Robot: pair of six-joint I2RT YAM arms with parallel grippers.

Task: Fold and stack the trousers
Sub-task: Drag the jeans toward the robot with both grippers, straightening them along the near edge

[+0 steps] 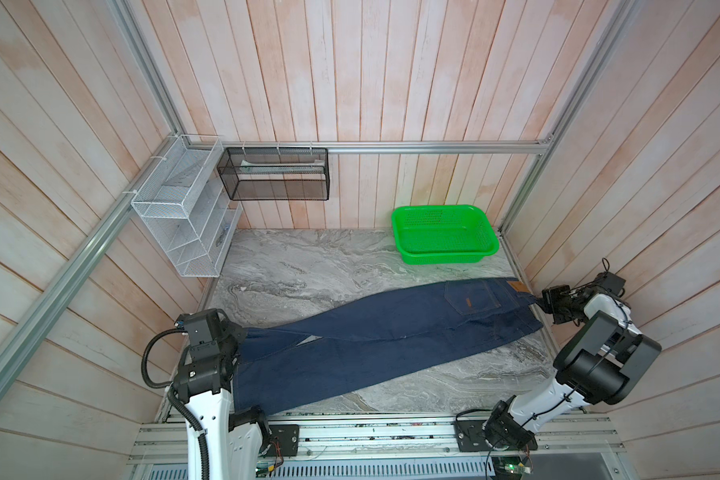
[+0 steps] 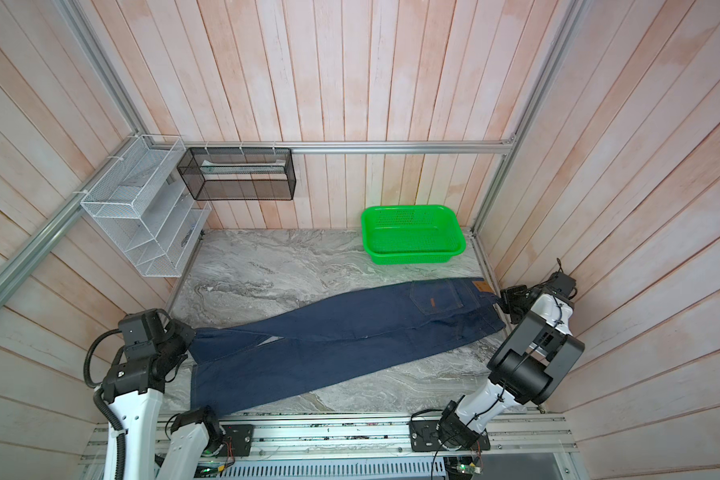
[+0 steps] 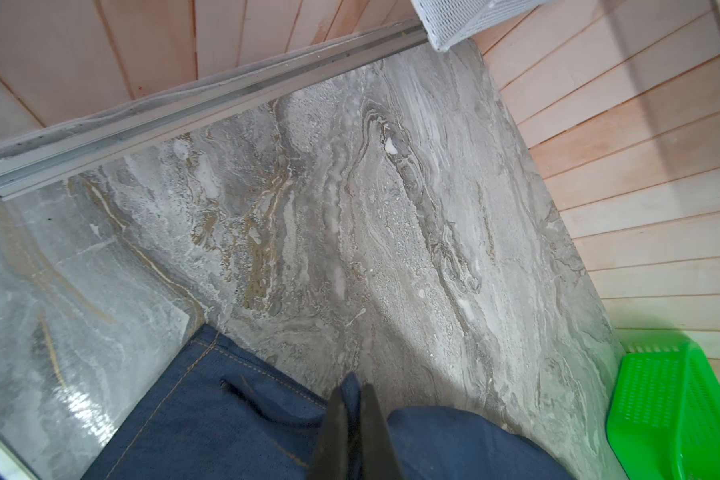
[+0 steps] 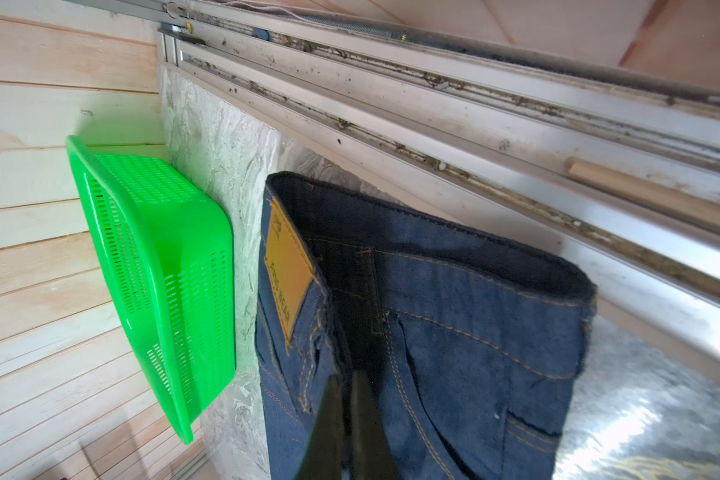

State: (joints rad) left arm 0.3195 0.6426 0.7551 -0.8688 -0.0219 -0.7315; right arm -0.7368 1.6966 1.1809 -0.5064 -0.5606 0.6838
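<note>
The left fingers (image 3: 334, 432) are pinched shut on a leg hem of the trousers (image 1: 371, 332). The trousers are held stretched above the grey marbled tabletop (image 1: 308, 266), their long axis running straight across to the right fingers (image 4: 323, 432). Those are pinched shut on the waistband beside its tan patch. The denim is dark and stiff-looking, with tan stitching. A green perforated plastic basket (image 1: 441, 257) sits just beyond the right fingers.

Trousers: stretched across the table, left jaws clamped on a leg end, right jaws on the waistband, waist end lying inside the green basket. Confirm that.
Wrong on one point: the waist end of the trousers is out above the table, beside the green basket and apart from it, not inside. Both top views show this. The rest stands.
</note>
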